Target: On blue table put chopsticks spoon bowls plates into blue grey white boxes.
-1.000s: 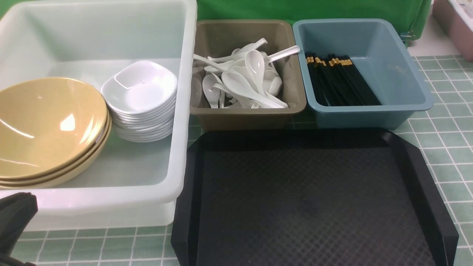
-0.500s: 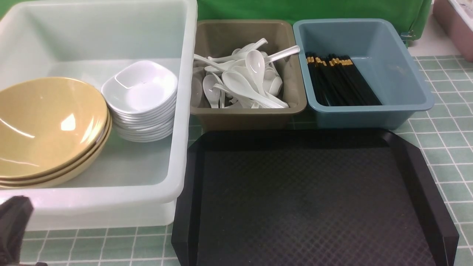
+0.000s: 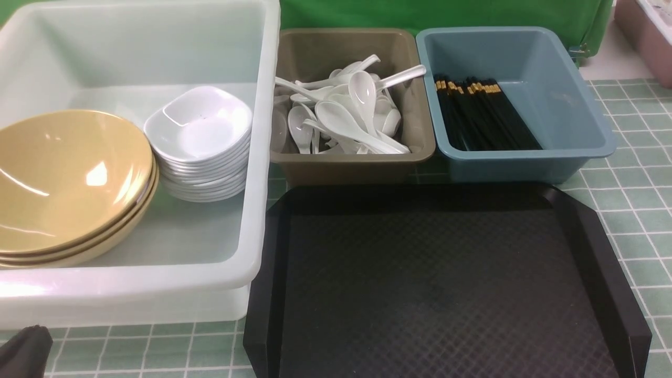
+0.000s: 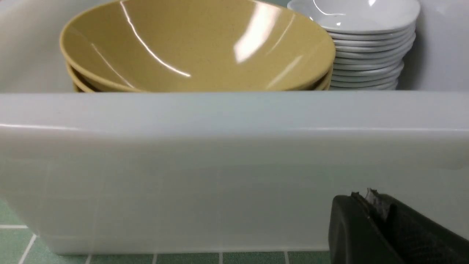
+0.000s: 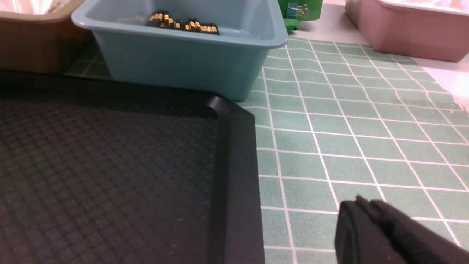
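Observation:
The white box [image 3: 260,157] [image 4: 234,168] holds stacked tan bowls [image 3: 68,178] [image 4: 198,47] and a pile of white plates [image 3: 202,136] [image 4: 370,40]. White spoons [image 3: 341,115] fill the grey box [image 3: 352,163]. Black chopsticks [image 3: 483,113] [image 5: 183,24] lie in the blue box [image 3: 577,105] [image 5: 183,58]. My left gripper [image 3: 29,341] [image 4: 361,198] is shut and empty, low at the near left, just before the white box's front wall. My right gripper [image 5: 361,203] is shut and empty over the blue table [image 3: 630,199] [image 5: 348,128], right of the tray; the front view does not show it.
A flat black tray [image 3: 441,283] [image 5: 110,165] lies bare in front of the grey and blue boxes. A pink tub [image 5: 410,25] [image 3: 646,37] stands at the far right. A green cloth [image 3: 436,13] hangs behind the boxes.
My left gripper has sunk lower and back toward the near left corner of the front view. Nothing in the boxes has moved.

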{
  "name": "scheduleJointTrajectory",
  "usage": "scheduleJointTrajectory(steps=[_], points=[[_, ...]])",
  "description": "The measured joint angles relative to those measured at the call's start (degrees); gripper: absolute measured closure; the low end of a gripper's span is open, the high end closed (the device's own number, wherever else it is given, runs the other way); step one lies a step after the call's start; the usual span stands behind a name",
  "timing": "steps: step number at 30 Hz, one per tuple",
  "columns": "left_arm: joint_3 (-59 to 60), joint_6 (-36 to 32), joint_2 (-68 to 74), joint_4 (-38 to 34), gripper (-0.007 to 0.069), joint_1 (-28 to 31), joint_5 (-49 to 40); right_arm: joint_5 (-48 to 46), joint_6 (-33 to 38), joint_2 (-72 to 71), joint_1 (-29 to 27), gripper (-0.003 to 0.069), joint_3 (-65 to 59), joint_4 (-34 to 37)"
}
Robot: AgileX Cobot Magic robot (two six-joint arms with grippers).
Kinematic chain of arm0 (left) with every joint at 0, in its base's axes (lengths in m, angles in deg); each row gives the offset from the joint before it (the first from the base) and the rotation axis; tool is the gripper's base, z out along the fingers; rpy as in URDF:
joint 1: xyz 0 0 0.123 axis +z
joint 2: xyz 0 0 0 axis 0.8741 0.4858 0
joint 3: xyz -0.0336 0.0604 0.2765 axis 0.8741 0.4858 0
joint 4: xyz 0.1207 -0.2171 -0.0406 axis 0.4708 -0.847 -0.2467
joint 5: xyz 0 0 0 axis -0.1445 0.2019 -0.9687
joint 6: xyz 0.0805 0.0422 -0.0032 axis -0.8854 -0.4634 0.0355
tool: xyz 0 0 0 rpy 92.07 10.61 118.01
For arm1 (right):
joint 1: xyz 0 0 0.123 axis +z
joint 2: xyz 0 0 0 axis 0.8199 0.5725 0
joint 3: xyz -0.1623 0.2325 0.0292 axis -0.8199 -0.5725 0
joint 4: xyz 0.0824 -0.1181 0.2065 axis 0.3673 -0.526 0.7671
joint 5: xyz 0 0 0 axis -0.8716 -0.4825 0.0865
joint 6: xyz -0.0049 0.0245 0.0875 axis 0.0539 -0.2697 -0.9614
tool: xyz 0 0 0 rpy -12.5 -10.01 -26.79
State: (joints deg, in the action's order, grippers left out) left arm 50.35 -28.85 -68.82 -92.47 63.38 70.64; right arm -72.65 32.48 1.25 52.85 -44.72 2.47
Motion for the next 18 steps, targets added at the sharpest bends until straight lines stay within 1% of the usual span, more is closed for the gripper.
scheduleJointTrajectory(steps=[18], points=[[0.00, 0.00, 0.00, 0.42, 0.0623, 0.00, 0.00, 0.00, 0.38, 0.00, 0.00, 0.0582, 0.00, 0.00]])
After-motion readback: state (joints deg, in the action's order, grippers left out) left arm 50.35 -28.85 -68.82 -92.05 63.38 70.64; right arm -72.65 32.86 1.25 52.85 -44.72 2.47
